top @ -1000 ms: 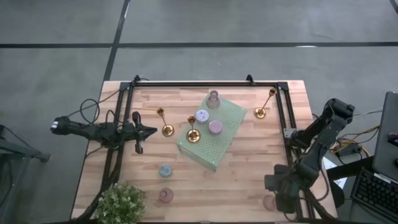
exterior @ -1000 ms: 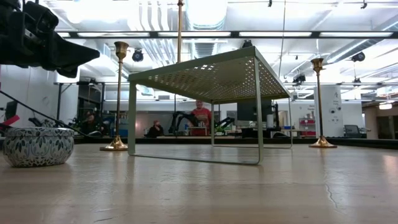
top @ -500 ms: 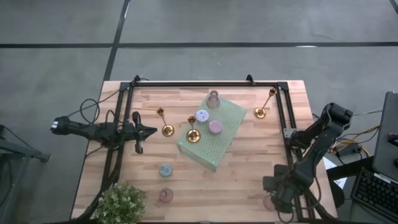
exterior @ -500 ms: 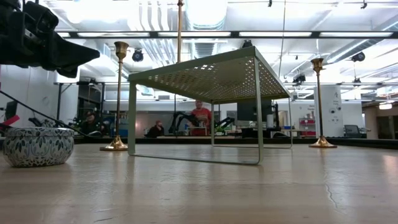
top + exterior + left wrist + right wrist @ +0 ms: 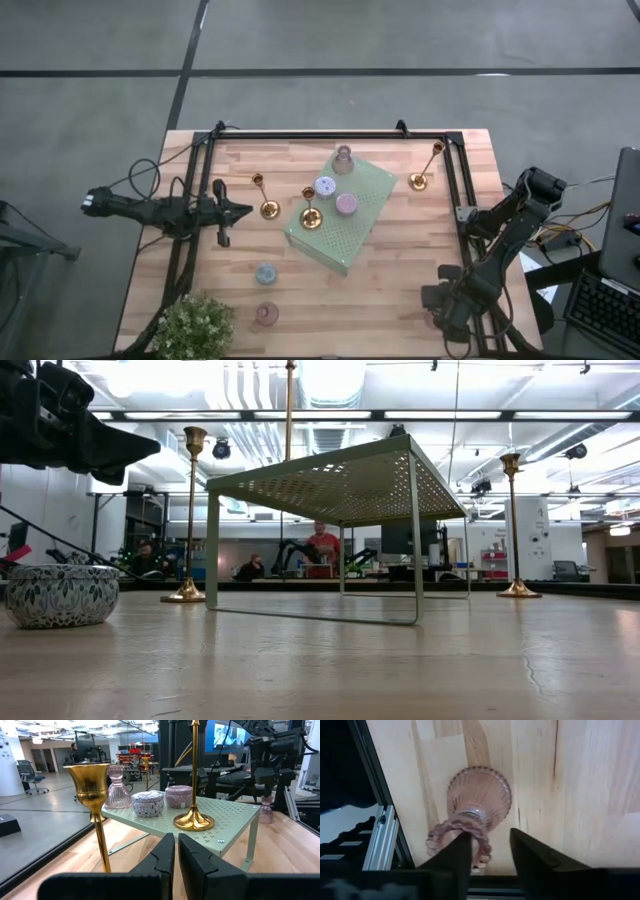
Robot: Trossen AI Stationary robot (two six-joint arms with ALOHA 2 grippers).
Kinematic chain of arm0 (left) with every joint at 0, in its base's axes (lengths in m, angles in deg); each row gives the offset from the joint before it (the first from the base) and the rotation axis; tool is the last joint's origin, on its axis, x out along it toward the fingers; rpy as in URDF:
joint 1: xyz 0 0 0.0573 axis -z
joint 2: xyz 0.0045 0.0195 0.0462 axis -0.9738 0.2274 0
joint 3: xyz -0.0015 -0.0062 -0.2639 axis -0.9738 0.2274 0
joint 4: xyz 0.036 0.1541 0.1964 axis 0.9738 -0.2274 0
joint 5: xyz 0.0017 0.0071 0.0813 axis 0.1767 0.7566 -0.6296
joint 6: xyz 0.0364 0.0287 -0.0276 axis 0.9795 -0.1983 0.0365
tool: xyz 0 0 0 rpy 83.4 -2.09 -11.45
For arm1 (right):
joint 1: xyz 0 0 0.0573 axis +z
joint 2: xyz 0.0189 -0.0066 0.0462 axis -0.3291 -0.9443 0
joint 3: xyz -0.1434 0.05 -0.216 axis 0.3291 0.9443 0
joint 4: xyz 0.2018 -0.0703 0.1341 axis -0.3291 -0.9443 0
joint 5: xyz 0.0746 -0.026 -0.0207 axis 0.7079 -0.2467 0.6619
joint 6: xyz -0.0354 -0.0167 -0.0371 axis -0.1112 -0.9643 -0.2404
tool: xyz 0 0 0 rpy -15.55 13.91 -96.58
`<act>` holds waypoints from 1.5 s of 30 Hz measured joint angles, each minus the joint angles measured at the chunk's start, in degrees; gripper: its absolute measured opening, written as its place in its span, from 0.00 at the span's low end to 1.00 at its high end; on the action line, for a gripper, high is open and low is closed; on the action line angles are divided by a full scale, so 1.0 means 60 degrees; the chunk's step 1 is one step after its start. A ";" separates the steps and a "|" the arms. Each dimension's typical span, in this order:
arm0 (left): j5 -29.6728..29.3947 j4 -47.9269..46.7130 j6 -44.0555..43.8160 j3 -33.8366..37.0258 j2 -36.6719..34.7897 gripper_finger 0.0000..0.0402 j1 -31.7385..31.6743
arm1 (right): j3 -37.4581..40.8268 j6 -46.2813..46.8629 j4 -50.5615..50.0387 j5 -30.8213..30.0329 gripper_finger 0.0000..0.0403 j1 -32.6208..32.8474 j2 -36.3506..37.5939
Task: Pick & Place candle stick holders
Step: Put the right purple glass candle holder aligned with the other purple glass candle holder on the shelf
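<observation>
1. The pink glass holder (image 5: 479, 802) stands at the table's near right corner, beside the frame rail (image 5: 375, 810); we see the right gripper (image 5: 487, 851) above it, fingers apart, nothing held.
2. We judge 1 finger could clip the ruffled rim and tip it.
3. The left gripper (image 5: 176, 851), fingers together and empty, waits near a gold candlestick (image 5: 93, 795); a swing could topple it.
</observation>
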 joint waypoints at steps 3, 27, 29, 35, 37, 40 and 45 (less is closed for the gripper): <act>0.0000 0.0000 0.0000 0.0000 0.0001 0.07 -0.0002 | 0.0000 -0.0361 0.0000 -0.0025 0.18 -0.0182 0.0011; 0.0000 0.0000 0.0000 0.0000 -0.0001 0.07 -0.0002 | -0.1841 -0.4191 -0.3242 -0.0352 0.06 -0.4252 0.1780; 0.0001 0.0000 0.0000 0.0000 -0.0001 0.07 0.0000 | -0.2320 -0.4557 -0.3551 -0.0639 0.06 -0.4718 0.2025; 0.0000 0.0000 0.0000 0.0000 0.0001 0.07 0.0001 | -0.4180 -0.5072 -0.4743 -0.1886 0.06 -0.6311 0.2208; 0.0000 0.0000 0.0000 0.0000 0.0001 0.07 0.0001 | -0.4776 -0.5323 -0.4783 -0.2166 0.06 -0.6928 0.2155; 0.0000 0.0000 0.0000 0.0000 -0.0003 0.07 -0.0002 | -0.5484 -0.6040 -0.4774 -0.2031 0.06 -0.7934 0.1963; 0.0000 0.0000 0.0000 0.0000 0.0001 0.07 0.0002 | -0.6279 -0.7025 -0.4828 -0.1626 0.06 -0.9734 0.1512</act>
